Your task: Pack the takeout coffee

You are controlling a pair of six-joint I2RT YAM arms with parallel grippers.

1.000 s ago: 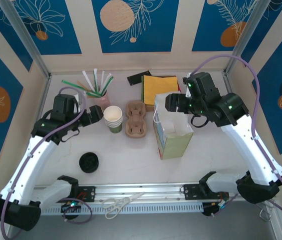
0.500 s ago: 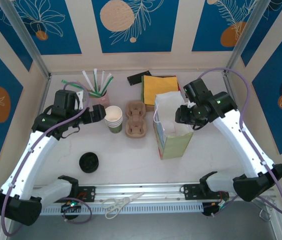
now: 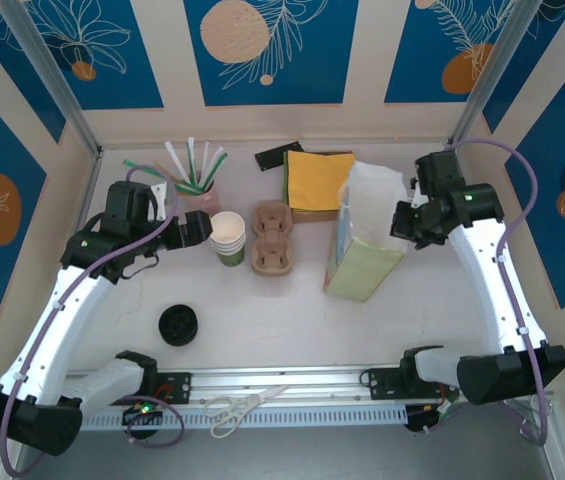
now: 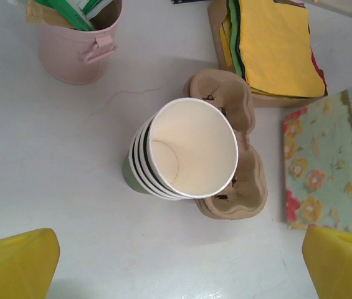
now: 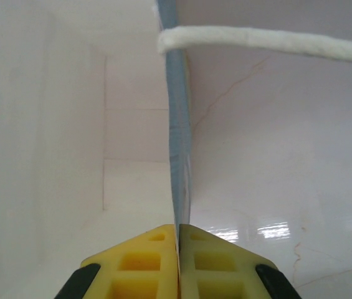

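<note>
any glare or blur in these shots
Right wrist: a bright glare patch on the table, and the rope handle of the bag looks soft near the lens. Left wrist: the stacked cups are sharp and evenly lit. Top external: even light, only faint shadows.

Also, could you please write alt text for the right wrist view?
The right gripper is shut on the thin wall of a paper bag, with the bag's white interior on the picture's left. A white rope handle crosses the top.
</note>
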